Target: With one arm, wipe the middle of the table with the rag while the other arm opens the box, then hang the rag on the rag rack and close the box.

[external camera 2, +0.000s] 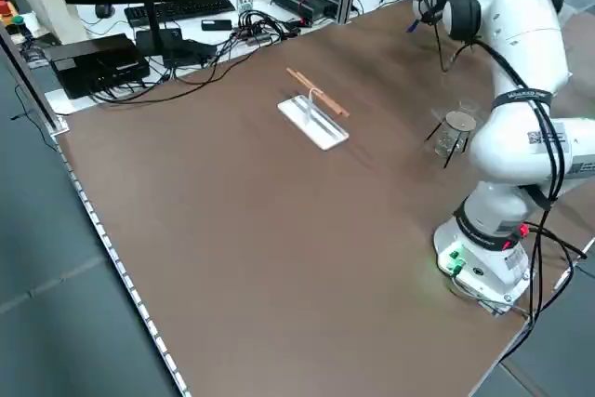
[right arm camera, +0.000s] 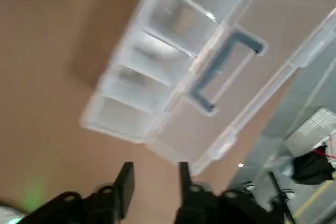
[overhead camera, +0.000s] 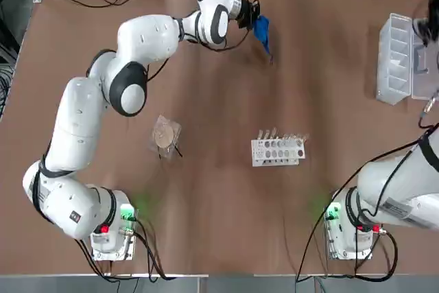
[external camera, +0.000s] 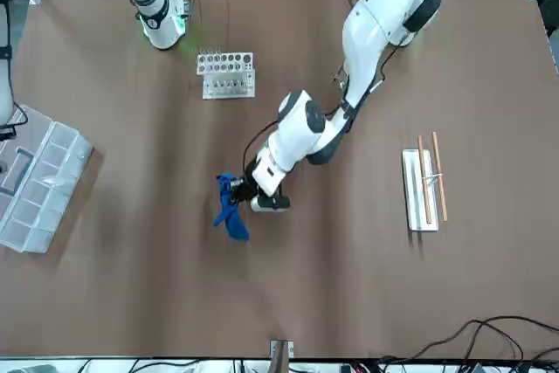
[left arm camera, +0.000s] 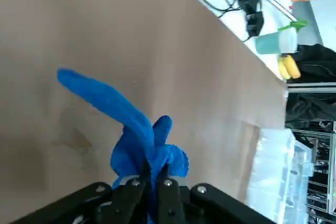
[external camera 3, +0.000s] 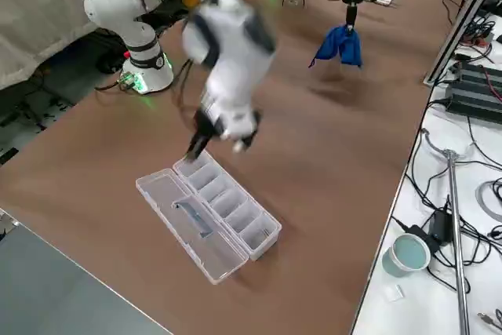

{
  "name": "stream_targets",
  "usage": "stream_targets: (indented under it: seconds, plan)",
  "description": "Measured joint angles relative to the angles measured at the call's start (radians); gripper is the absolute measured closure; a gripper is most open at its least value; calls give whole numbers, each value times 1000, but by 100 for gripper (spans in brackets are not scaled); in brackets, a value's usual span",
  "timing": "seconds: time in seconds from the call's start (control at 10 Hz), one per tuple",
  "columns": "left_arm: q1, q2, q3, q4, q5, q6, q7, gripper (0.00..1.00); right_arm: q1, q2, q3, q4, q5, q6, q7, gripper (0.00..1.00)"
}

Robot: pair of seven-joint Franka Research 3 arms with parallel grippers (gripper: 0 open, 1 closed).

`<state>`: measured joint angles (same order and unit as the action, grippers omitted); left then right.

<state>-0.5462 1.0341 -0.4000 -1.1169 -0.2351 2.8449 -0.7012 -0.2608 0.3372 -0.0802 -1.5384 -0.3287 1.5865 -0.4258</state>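
Observation:
My left gripper (external camera: 250, 196) is shut on the bright blue rag (external camera: 230, 209), which hangs from it over the far middle of the table (overhead camera: 226, 190); the left wrist view shows the rag (left arm camera: 137, 141) pinched between the fingers. The translucent box (external camera 3: 210, 211) lies open at the far right, lid flat beside its compartments. My right gripper (right arm camera: 155, 179) hovers above the box (right arm camera: 184, 72), open and holding nothing. The rag rack (external camera: 424, 188), a white base with two wooden rods, sits on the far left part of the table, apart from both grippers.
A white holed tube rack (overhead camera: 278, 149) stands mid-table. A small brownish round disc on a stand (overhead camera: 165, 135) is left of centre. Cables and equipment (external camera 2: 139, 44) line the table's far edge. The rag rack (external camera 2: 314, 116) has bare tabletop around it.

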Motion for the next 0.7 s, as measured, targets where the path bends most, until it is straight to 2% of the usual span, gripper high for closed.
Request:
stream_targets:
  seconds: [0.1,0.3,0.4,0.5,0.6,0.7]
  plan:
    - [-2,22,11,9,0,1,1,94,70,-13,6,81,42,-100,139,36]
    - [0,44,65,15,0,1,1,94,209,-22,10,176,81,-174,334,4]
    - [9,54,95,15,0,0,1,94,248,-27,8,206,179,-180,371,1]
    - [21,65,112,15,0,0,1,94,252,-40,2,220,313,-183,382,1]
    - [31,76,121,15,0,0,1,94,243,-55,-13,223,390,-183,382,1]
    - [35,82,130,15,0,0,2,94,231,-66,-21,220,415,-183,381,1]
